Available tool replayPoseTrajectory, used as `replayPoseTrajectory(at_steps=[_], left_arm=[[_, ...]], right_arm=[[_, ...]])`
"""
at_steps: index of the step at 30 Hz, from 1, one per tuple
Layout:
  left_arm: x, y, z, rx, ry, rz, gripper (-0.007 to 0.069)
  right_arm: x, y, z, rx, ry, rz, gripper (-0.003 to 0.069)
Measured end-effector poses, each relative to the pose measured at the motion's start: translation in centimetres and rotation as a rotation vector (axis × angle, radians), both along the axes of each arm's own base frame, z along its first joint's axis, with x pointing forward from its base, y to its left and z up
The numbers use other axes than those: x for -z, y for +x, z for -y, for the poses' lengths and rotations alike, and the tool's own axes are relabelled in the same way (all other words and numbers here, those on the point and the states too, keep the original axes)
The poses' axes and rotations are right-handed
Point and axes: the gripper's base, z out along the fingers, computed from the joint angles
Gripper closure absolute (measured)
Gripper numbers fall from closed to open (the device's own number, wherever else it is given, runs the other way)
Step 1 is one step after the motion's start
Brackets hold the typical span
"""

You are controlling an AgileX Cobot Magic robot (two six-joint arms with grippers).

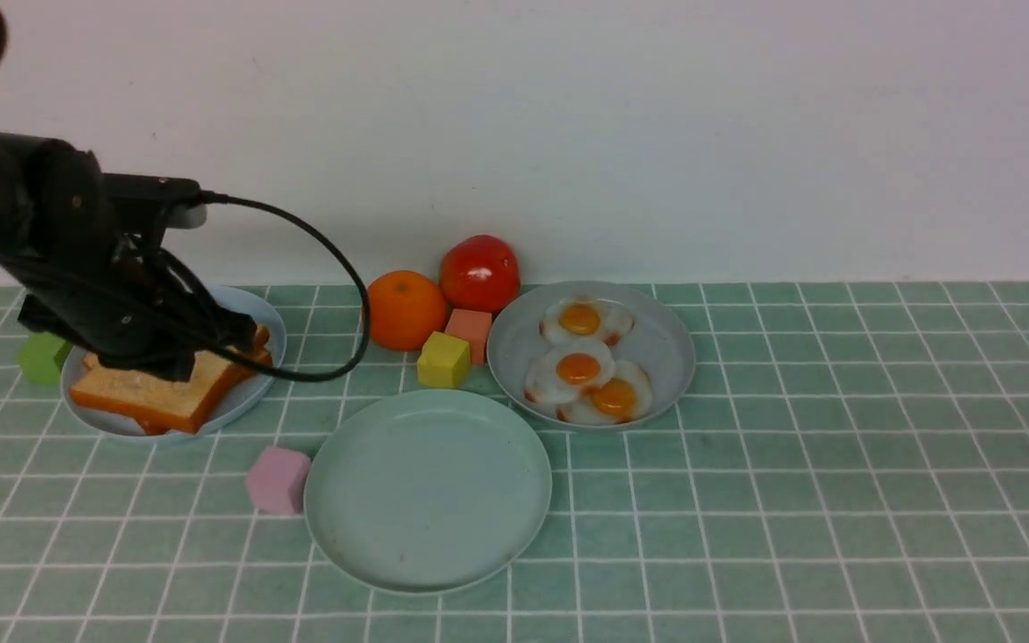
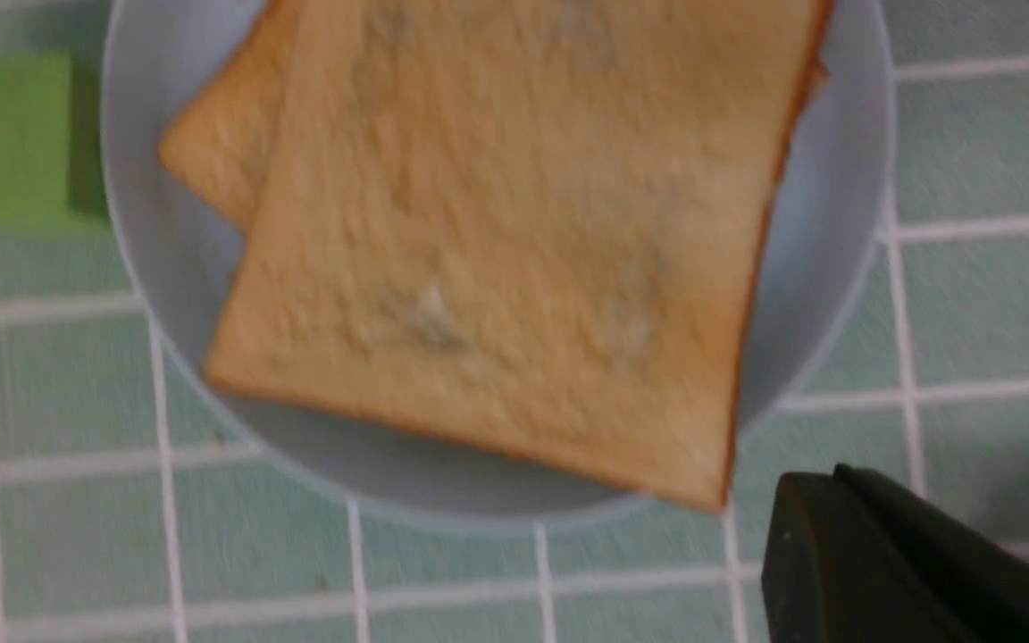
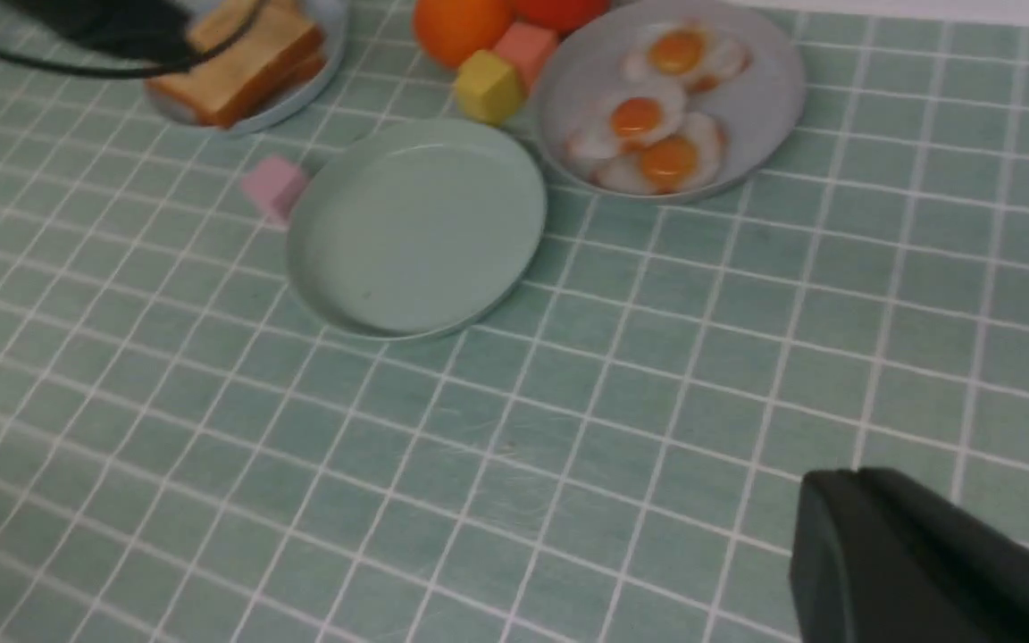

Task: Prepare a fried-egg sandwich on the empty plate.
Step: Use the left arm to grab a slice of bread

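The empty pale green plate (image 1: 428,491) lies at the front centre, and the right wrist view shows the plate (image 3: 416,228) too. Toasted bread slices (image 1: 157,397) are stacked on a light blue plate (image 1: 251,393) at the left. My left gripper (image 2: 823,487) hovers just above that stack, off one corner of the top slice (image 2: 514,250), shut and holding nothing. Three fried eggs (image 1: 579,368) lie on a grey-blue plate (image 1: 657,344) at the right. My right gripper (image 3: 836,487) is shut and empty over bare tiles; the front view does not show it.
An orange (image 1: 405,310) and a tomato (image 1: 479,272) stand by the back wall. A yellow cube (image 1: 443,360) and a salmon cube (image 1: 470,329) sit between the plates. A pink cube (image 1: 278,480) touches the green plate's left side. A green cube (image 1: 43,357) lies far left.
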Motion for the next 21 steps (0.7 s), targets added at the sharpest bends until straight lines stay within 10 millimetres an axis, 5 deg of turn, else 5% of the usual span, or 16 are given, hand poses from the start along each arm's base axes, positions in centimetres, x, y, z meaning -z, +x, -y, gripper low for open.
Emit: replayPoseTrajectory(at_steps=[10,15,21], left_arm=[[3.0,2.7,0.0,0.117,0.101,0.073,0.0186],[5.2,3.6,-0.1,0.164,0.15,0.08,0.0132],[6.2,3.8,-0.2,0.179,0.171,0.05,0.0196]], right_arm=[[0.2,0.8,-0.4,-0.043,-0.009,-0.026,0.0664],[0.1,0.8,-0.5,-0.043,-0.008,-0.024,0.0662],[0.1,0.8,-0.5,-0.043,-0.008,-0.024,0.0658]])
